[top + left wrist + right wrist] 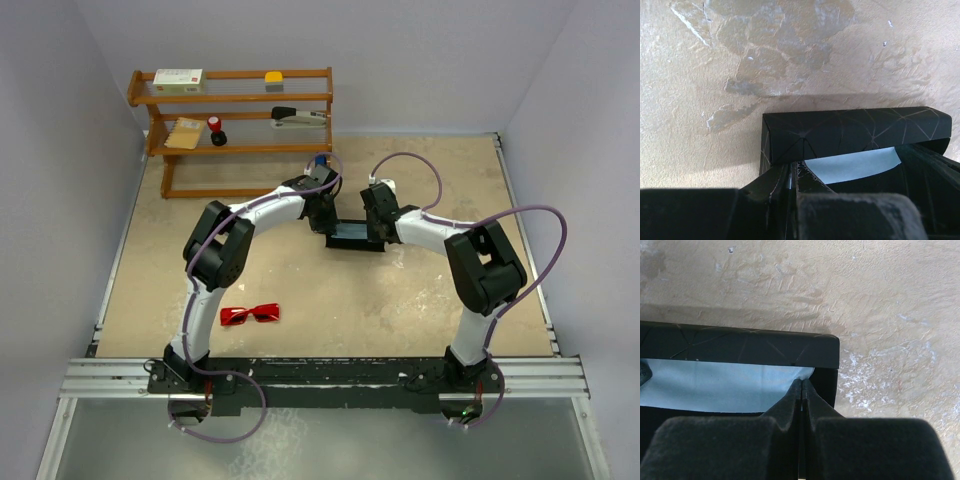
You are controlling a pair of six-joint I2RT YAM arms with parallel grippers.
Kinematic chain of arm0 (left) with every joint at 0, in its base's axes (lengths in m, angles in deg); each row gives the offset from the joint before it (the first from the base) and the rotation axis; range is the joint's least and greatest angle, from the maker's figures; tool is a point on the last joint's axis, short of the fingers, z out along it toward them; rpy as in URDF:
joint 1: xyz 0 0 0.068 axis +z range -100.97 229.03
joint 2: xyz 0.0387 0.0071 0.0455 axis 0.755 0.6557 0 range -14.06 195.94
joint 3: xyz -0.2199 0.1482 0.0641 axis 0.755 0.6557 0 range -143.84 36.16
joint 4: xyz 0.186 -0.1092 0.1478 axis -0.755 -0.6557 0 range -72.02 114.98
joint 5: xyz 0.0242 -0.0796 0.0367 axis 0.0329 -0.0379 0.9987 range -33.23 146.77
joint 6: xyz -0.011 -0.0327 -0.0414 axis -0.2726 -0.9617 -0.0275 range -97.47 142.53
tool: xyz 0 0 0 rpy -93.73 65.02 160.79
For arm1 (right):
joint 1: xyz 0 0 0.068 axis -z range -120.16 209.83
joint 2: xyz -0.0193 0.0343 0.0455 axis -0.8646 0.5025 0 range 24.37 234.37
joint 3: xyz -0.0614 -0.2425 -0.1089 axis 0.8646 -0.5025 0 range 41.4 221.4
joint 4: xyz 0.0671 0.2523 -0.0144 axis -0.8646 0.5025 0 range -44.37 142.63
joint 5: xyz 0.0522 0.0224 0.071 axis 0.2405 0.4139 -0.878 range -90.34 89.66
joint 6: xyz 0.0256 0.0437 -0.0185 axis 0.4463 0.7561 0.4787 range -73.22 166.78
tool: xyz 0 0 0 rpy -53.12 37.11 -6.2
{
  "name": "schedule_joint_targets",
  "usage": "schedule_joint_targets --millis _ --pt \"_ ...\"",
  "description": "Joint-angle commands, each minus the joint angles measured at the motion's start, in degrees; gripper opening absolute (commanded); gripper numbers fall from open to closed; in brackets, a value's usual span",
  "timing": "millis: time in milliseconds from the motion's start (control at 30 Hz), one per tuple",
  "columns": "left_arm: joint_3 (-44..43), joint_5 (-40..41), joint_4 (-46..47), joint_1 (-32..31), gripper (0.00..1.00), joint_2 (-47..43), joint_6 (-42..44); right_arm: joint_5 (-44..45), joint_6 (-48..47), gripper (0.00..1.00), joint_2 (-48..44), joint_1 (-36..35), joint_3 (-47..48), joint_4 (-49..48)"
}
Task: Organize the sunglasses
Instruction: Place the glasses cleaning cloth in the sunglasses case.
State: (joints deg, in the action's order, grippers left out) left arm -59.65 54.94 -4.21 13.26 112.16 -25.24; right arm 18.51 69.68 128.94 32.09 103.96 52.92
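The red sunglasses (250,315) lie on the table at the front left, near the left arm's base and far from both grippers. The long black case (356,243) lies open at mid-table, with the light blue cloth (855,165) inside it. My left gripper (325,222) is at the case's left end. Its fingers are pressed together (790,172) at the cloth's left corner, with a pale blue sliver between them. My right gripper (378,228) is at the case's right end, shut (802,387) at the puckered right corner of the cloth (715,385). The case wall (740,347) stands behind it.
A wooden shelf (240,150) stands at the back left with a box, a yellow item, a stapler and small items on it. Grey walls close in the table on three sides. The metal rail (320,375) runs along the near edge.
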Motion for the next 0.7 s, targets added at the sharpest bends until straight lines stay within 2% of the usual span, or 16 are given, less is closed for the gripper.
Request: schedule_joint_targets --millis 0,267,500,667 --pt "-2.2 3.4 -0.3 0.3 0.0 1.2 0.9 2.2 -0.7 0.0 0.7 0.0 2.6 0.1" --pt "-2.2 4.8 -1.4 0.4 0.0 0.9 1.8 2.7 -0.6 0.0 1.3 0.0 2.8 0.0" --pt "-2.5 8.2 -3.5 0.3 0.2 -2.1 4.1 3.0 -0.2 0.1 -1.2 0.0 1.8 -0.7" --pt "-3.1 8.5 -4.5 0.3 0.23 -3.7 5.1 2.9 -0.1 0.15 -2.6 -0.1 1.8 -1.0"
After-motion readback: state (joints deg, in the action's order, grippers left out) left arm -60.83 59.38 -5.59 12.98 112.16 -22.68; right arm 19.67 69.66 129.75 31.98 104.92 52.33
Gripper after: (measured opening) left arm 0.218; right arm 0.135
